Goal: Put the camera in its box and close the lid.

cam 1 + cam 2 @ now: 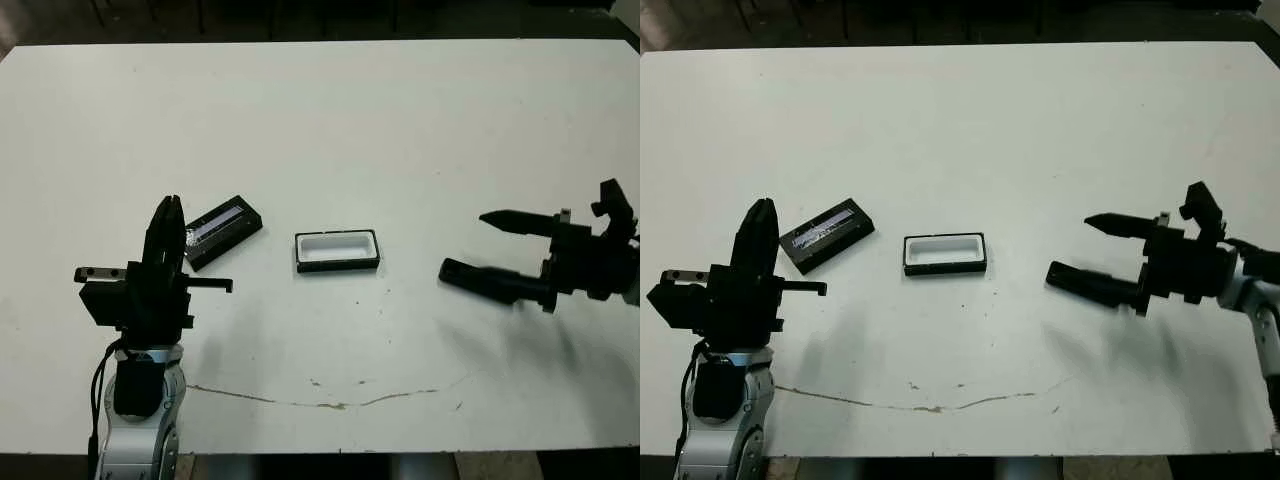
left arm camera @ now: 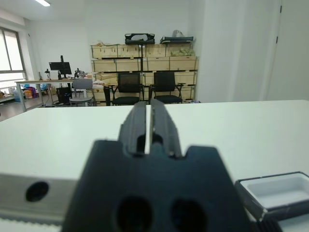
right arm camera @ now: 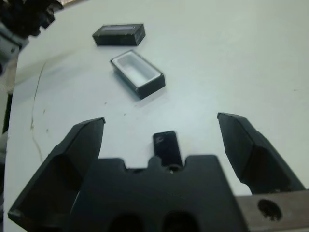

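- The left gripper (image 1: pixel 168 215), nearest the head camera at the lower left of the frame, is seen with its two black fingers pressed together, only a thin slit showing between them in the left wrist view; nothing is pinched.
- The right gripper (image 1: pixel 470 243), at the right edge of the frame, is held with its two black fingers (image 3: pixel 79 159) spread wide and pointing toward the centre of the picture; nothing is gripped.
- In the right wrist view, a small slim black rectangular camera with a glossy dark panel (image 3: pixel 167 147) is seen lying on the table between the spread fingers, just ahead of the gripper body and apart from both fingertips. In the head views it is seen in line with the right gripper's lower finger.
- A small shallow rectangular box with black walls and a white inside (image 1: pixel 337 250) is set open side up at the centre of the frame, between the two grippers and well apart from the right one.
- A flat black rectangular lid with a long silvery-white stripe (image 1: pixel 223 229) lies slanted just left of the box, not touching it, close beside the left fingertips.
- The white table (image 1: pixel 330 120) fills most of the frame, and a thin dark crack-like line (image 1: pixel 330 403) is seen along its lower part.
- Shelves of light crates and black chairs are seen beyond the table in the left wrist view.
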Motion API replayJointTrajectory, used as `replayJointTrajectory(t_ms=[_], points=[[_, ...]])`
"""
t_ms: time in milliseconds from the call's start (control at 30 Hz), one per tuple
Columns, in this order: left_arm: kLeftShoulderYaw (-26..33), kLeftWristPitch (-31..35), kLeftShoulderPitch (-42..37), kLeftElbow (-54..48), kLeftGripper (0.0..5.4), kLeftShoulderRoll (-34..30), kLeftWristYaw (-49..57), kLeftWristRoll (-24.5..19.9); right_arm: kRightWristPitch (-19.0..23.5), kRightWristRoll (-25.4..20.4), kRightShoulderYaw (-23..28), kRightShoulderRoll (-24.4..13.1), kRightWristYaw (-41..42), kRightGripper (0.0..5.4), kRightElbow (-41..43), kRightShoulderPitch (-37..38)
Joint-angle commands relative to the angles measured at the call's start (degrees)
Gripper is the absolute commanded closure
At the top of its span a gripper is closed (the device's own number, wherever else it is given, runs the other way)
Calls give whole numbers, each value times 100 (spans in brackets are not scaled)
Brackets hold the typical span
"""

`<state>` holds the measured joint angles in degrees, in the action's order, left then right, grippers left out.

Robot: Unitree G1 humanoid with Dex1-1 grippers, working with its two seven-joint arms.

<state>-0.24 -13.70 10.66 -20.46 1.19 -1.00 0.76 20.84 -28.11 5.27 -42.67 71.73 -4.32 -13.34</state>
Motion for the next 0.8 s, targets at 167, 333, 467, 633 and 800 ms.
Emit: replayJointTrajectory(t_ms=[167,333,467,633,800], points=[[4,114,71,28,540,-46,-4,-9,-114,230,79,-179,-214,1,214,571],[21,136,80,7,540,-54,3,-11,-55,235,300,-193,-636,1,730,1027],[41,83,60,38,540,-80,-5,14,-97,287,269,-219,-691,1,680,1096],[49,102,60,31,540,-92,-12,2,-306,352,222,-109,-658,1,290,1036],[61,129,70,27,540,-85,-9,-48,-531,421,147,-49,-625,1,22,984]])
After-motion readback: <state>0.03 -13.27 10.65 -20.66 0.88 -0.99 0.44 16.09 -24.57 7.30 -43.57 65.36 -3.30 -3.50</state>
